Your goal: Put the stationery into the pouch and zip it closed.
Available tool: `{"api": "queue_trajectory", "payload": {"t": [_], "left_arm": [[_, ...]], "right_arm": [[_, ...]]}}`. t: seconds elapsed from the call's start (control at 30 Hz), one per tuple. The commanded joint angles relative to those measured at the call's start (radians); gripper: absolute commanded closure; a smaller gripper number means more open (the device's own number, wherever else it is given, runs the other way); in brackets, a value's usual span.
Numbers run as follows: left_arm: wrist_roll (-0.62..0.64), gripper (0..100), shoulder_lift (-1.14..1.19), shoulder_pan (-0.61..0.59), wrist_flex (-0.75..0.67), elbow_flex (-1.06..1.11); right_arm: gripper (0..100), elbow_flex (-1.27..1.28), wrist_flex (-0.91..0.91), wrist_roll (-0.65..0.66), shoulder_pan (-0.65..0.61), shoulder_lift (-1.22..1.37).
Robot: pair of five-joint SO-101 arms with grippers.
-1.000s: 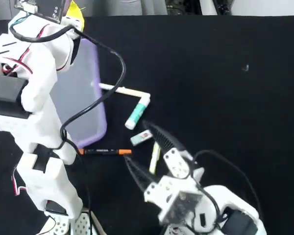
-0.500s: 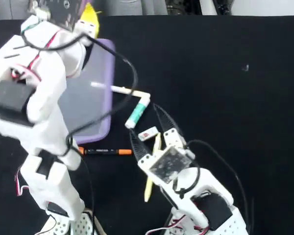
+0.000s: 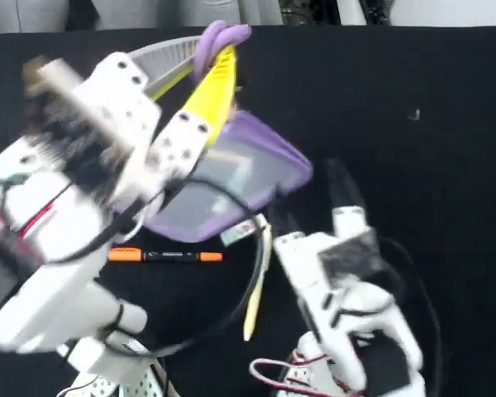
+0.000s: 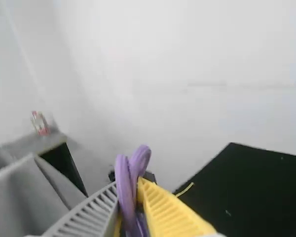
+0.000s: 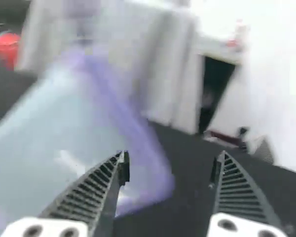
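My left gripper (image 3: 208, 62) is shut on the purple strap loop of the clear pouch (image 3: 231, 178) and holds it lifted and tilted above the table; its grey and yellow fingers (image 4: 153, 207) pinch the purple loop (image 4: 130, 170). My right gripper (image 3: 314, 198) stands open just right of the pouch, its black fingers (image 5: 106, 190) apart with the pouch (image 5: 64, 148) in front of them. On the mat lie an orange-capped black marker (image 3: 165, 256), a yellow pencil (image 3: 256, 285) and a small eraser (image 3: 238, 233). A white stick shows through the pouch.
The black mat (image 3: 430, 124) is bare on the right and at the back. A black cable (image 3: 248, 289) from the left arm loops over the mat near the pencil. Both arm bases sit at the front edge.
The left arm has swung up and right, lifting the pouch off the mat by its strap loop. The right arm moved right and turned toward the pouch. The green-tipped stick now shows faintly through the pouch.
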Motion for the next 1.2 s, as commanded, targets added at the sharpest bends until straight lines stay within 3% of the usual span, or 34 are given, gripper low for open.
{"api": "queue_trajectory", "payload": {"t": [0.0, 0.17, 0.4, 0.57, 0.67, 0.93, 1.17], "left_arm": [[-0.089, 97, -0.117, 0.012, -0.002, -0.033], [-0.1, 97, -0.201, 0.012, 0.002, -0.025], [-0.095, 97, -0.209, 0.021, 0.002, -0.025], [0.049, 97, -0.203, 0.022, 0.002, -0.025], [0.071, 97, -0.203, 0.022, 0.0, -0.025], [0.069, 97, -0.198, 0.016, -0.002, -0.025], [0.069, 97, -0.104, 0.015, -0.092, -0.027]], "right_arm": [[71.6, -0.228, 0.092, 0.015, 0.135, -0.087], [71.6, -0.274, 0.149, 0.118, 0.087, -0.087], [71.6, -0.257, 0.155, 0.118, -0.009, -0.087], [71.6, -0.282, 0.157, 0.126, -0.092, -0.088], [71.6, -0.314, 0.206, 0.126, -0.149, -0.085], [71.6, -0.42, 0.479, 0.219, -0.433, -0.081], [71.7, -0.423, 0.585, 0.222, -0.675, -0.079]]}}
